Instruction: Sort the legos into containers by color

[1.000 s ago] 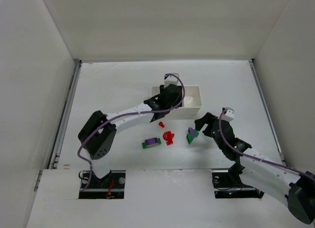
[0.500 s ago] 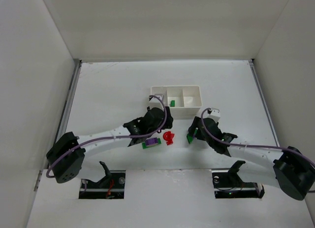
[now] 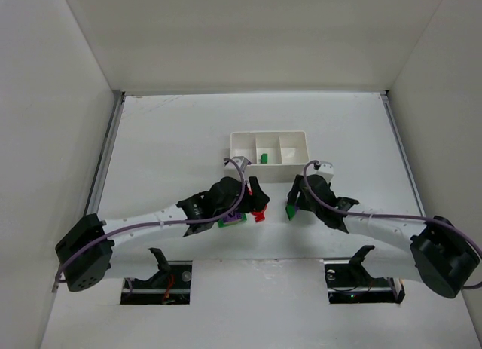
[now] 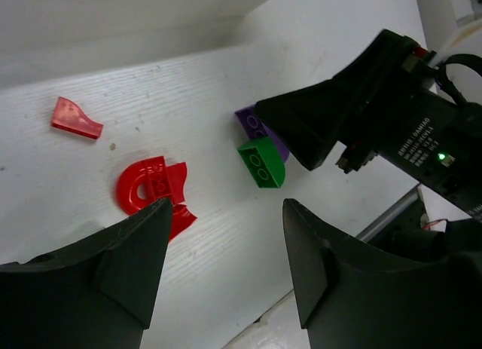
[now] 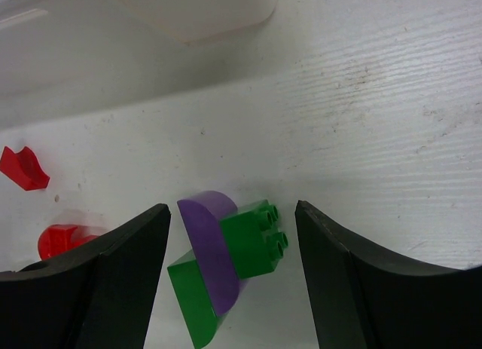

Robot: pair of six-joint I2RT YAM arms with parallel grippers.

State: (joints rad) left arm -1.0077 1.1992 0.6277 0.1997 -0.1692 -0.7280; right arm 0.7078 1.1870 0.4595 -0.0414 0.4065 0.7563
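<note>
The white tray [image 3: 242, 142] stands at mid-table with three containers; a green lego [image 3: 263, 158] lies in the middle one. My left gripper [image 4: 226, 213] hangs open and empty over bare table, just near of a red arch lego [image 4: 149, 186]; a small red lego [image 4: 75, 117] lies further off. In the top view a purple-and-green lego [image 3: 232, 220] peeks out beside the left gripper [image 3: 252, 200]. My right gripper [image 5: 232, 213] is open and straddles a joined purple-and-green lego [image 5: 226, 258], with a gap on each side.
The two grippers are close together, the right gripper's black body [image 4: 376, 115] filling the left wrist view's upper right. White walls enclose the table. A metal rail [image 3: 102, 176] runs along the left edge.
My left arm swung back from the tray to the loose bricks, uncovering a green brick in the middle compartment. My right gripper lowered over the purple-and-green cluster and its jaws narrowed.
</note>
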